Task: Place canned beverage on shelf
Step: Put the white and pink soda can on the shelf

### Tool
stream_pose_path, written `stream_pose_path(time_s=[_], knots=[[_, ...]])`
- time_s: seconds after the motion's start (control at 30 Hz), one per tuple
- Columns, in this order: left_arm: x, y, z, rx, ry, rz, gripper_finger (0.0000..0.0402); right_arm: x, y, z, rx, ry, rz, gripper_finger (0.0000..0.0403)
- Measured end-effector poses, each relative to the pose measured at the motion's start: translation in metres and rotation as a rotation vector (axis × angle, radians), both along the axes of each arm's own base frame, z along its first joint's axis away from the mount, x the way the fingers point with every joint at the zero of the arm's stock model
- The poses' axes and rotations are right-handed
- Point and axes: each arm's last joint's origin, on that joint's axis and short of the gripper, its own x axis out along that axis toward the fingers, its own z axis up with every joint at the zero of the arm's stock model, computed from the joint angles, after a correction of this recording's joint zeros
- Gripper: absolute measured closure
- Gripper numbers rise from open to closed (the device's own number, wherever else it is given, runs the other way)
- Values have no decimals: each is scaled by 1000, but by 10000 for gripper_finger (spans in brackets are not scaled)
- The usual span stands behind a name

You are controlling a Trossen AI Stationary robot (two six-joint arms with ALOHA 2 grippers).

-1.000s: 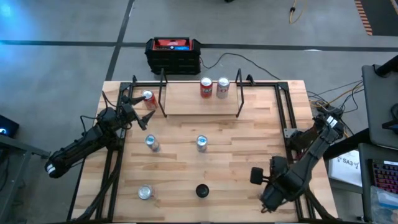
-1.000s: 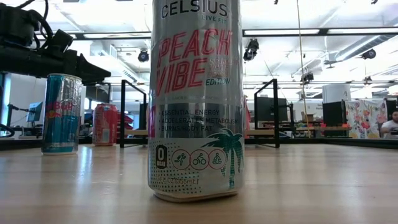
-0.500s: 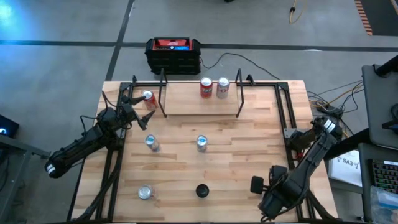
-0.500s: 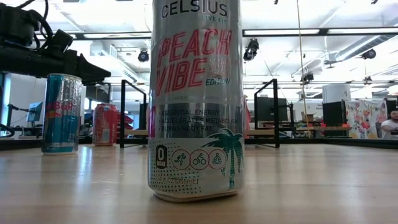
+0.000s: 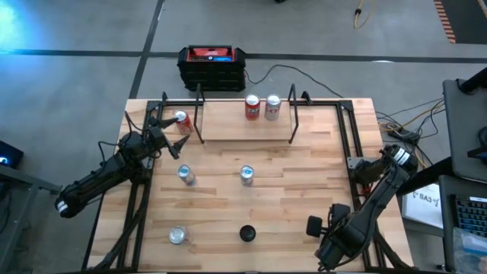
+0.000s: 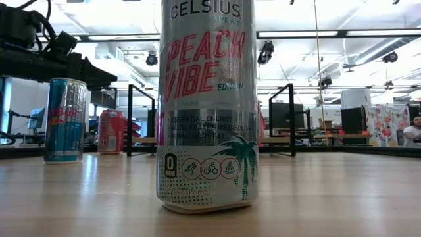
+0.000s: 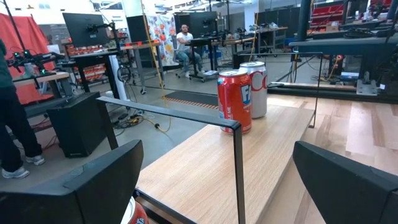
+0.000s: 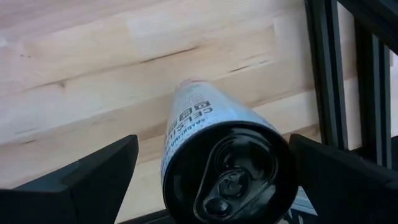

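Note:
The shelf stands at the table's far side, with a red can and a silver can on its plank. A tall Celsius can with a black top stands upright near the near edge. My right gripper is open and points down by the near right corner. In the right wrist view a black-topped Celsius can shows upright below and between the fingers. My left gripper waits open and level beside a red can at the shelf's left end.
Other cans stand on the table: two mid-table and one near left. Black frame rails run along the table's sides. A black-and-red box sits beyond the far edge. People show in the room behind.
My right gripper has sunk and gone a little toward the table's near edge, still open. The cans and the left arm have kept still.

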Motion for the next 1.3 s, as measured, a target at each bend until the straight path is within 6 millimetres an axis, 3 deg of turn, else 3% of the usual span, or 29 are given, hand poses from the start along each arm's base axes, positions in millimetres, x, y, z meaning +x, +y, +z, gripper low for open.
stream_pose_path(time_s=[1.0,1.13,1.3], knots=[[0,0,0,0,0,0,3,-3,3,-12,-24,-37,2,4],[0,0,0,0,0,0,3,-4,2,-12,-26,-15,-25,31],[0,0,0,0,0,1,3,-4,2,-12,-21,-11,-24,108]])
